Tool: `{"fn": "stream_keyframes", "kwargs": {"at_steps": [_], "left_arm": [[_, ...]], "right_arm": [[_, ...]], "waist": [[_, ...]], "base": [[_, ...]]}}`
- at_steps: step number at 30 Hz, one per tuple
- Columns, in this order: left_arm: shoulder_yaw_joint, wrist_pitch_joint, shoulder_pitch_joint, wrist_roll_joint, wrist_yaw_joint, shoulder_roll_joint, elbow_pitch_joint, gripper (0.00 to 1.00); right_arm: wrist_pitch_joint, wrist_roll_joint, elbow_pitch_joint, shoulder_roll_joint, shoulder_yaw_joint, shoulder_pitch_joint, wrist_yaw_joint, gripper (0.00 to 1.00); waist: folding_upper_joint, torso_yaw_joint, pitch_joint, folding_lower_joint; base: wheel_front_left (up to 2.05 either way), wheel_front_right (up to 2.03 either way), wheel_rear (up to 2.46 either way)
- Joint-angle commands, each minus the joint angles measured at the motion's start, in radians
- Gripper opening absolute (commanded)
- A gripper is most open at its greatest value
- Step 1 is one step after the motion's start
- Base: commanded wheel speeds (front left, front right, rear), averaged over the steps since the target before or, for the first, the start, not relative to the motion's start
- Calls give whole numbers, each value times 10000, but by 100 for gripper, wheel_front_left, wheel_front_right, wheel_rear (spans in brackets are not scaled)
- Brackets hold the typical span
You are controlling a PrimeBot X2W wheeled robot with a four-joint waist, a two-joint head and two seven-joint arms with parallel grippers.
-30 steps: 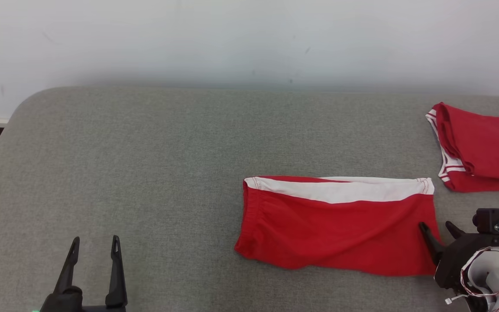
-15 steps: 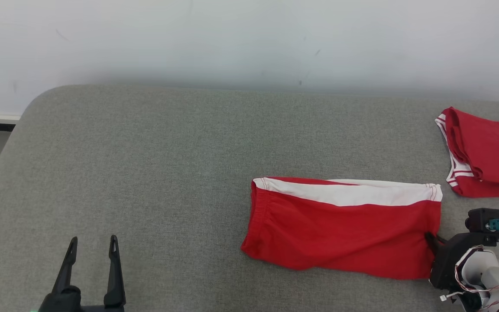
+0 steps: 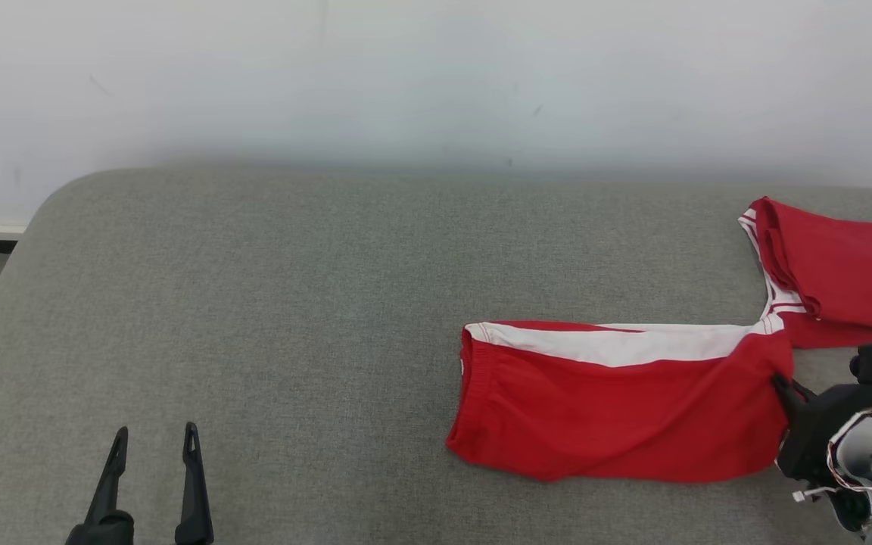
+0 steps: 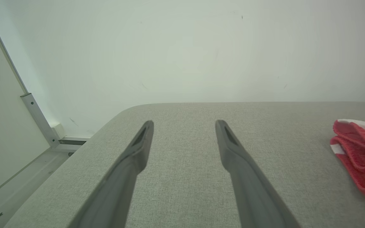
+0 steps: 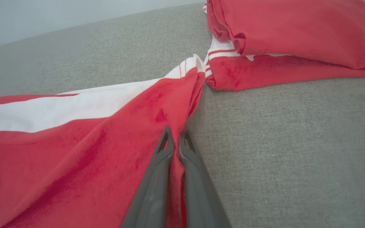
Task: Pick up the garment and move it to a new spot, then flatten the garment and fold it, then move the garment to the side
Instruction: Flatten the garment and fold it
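Observation:
The garment [image 3: 618, 405] is a folded pair of red shorts with a white band along its far side, lying on the grey cushion right of centre. My right gripper [image 3: 784, 384] is shut on the garment's right edge, and the cloth [image 5: 144, 126] is pinched between the two dark fingers [image 5: 157, 177] and lifted into a ridge there. The garment's far right corner touches another red piece. My left gripper [image 3: 152, 446] stands open at the lower left over bare cushion, far from the garment, whose elastic end [image 4: 360, 158] shows at the right edge of the left wrist view.
A second folded red garment with white stripes [image 3: 837, 272] lies at the right edge, also seen close ahead [image 5: 296, 38] of the right gripper. The grey cushion [image 3: 254, 303] has a rounded far left corner, with a white wall [image 3: 406, 76] behind it and floor beyond the left edge.
My right gripper has shut on the garment's right edge and pulled it right, toward the second garment, so the two pieces now touch. The camera has shifted slightly. The left gripper has stayed put.

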Motion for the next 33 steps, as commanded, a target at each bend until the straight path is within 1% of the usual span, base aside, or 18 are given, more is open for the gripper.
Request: {"fn": "stream_keyframes", "kwargs": {"at_steps": [1, 2, 3, 8, 12, 16, 19, 24, 29, 33], "left_arm": [[60, -31, 186, -52, 48, 8, -18, 100], [70, -31, 203, -52, 54, 5, -29, 100], [70, -31, 203, -52, 54, 5, -29, 100], [100, -31, 276, -63, 43, -6, -75, 100], [24, -31, 222, -70, 18, -18, -53, 100], [-83, -31, 80, -71, 20, -28, 13, 100], [-193, -31, 17, -72, 4, -40, 77, 100], [-359, -31, -143, -117, -53, -60, 153, 100], [-539, -31, -319, -168, -67, -76, 221, 100], [-689, -31, -482, -210, -61, -89, 315, 100]], "right_arm": [[-7, 141, -514, 50, -5, 56, -32, 0], [-32, 175, -822, 17, 20, 82, -32, 0], [-32, 175, -822, 17, 20, 82, -32, 0], [101, 548, -2477, 144, -93, 292, -32, 0], [333, 455, -3645, 345, -94, 501, -32, 0], [643, 272, -4508, 782, -93, 692, -32, 0], [922, 119, -4914, 1273, -100, 848, -32, 0], [1323, -310, -4968, 2131, -189, 872, -32, 0], [1539, -706, -4522, 3036, -316, 624, -32, 0], [1578, -1115, -3919, 3466, -359, 482, -32, 0]], "waist": [[-1, -86, -84, 0], [-1, -116, -106, 0], [-1, -116, -106, 0], [-1, -255, -182, 0], [-1, -264, -178, 0], [-1, -182, -170, 0], [-1, -50, -180, 0], [-1, 207, -108, 0], [-1, 487, 58, 0], [-1, 719, 174, 0]], "base": [[0, 0, 0], [0, 0, 0], [0, 0, 0], [0, 0, 0], [0, 0, 0], [0, 0, 0], [0, 0, 0], [0, 0, 0], [0, 0, 0], [0, 0, 0]]}}
